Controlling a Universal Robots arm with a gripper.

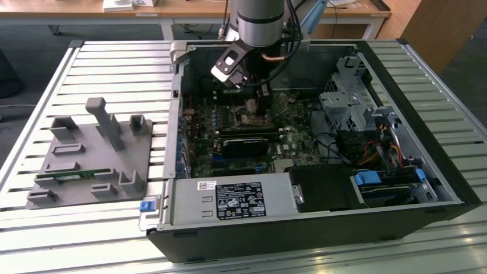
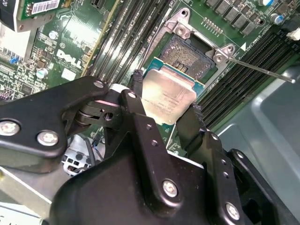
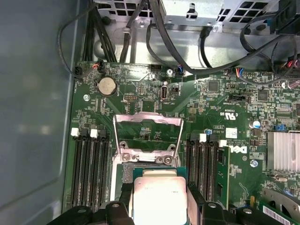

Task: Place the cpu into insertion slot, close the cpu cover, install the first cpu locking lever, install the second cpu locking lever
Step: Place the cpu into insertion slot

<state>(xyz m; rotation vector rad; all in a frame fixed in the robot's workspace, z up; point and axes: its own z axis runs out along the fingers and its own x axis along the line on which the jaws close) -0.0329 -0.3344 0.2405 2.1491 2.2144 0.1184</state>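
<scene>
**CPU gripped at the open socket, not seated**

Exterior view: the one gripper (image 1: 254, 108) reaches down into one open black metal computer case (image 1: 304, 242) on the slatted metal table (image 1: 114, 63).

Second wrist view: two black fingers (image 2: 136, 96) clamp opposite edges of one cpu (image 2: 168, 101), a small flat square chip with a dull silver-grey top. It overlaps one edge of the one square dark insertion slot (image 2: 190, 54); I cannot tell whether they touch. One thin metal lever (image 2: 262, 70) juts out beside the slot.

First wrist view: one thin silver-framed cpu cover (image 3: 147, 119) stands tilted open just beyond the cpu (image 3: 159, 197).
</scene>
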